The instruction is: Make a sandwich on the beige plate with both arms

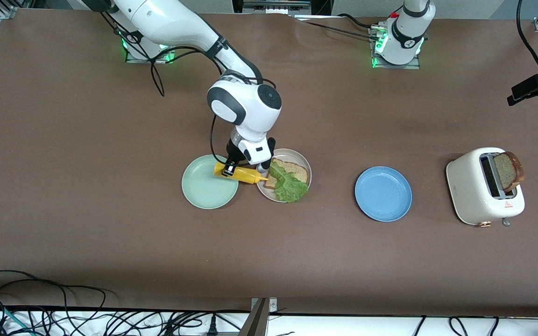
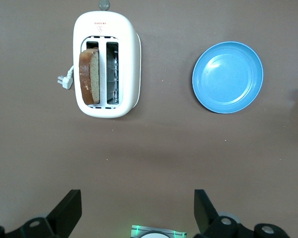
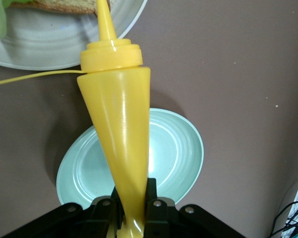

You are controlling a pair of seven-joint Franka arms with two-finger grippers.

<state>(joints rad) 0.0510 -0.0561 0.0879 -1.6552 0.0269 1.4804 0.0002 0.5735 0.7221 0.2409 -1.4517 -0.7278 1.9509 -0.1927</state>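
The right gripper (image 3: 131, 208) pinches the base of a yellow plastic squeeze bottle (image 1: 241, 173), nozzle over the rim of the round beige plate (image 1: 300, 159). There lie one speckled bread slice (image 1: 292, 171) and one ruffled green lettuce leaf (image 1: 289, 185).

Risk: squeezing this far back could drip sauce onto the brown table (image 1: 110, 233).

The left gripper (image 2: 134, 210) waits, fingers spread, probably high over the table near its base.

Count: three plates, with the mint-green plate (image 1: 206, 184) and blue plate (image 1: 383, 193); one white toaster (image 1: 481, 191); a second slice (image 1: 508, 171) in it.

Yellow bottle (image 1: 242, 174), green lettuce (image 1: 289, 185), blue plate (image 1: 383, 193).
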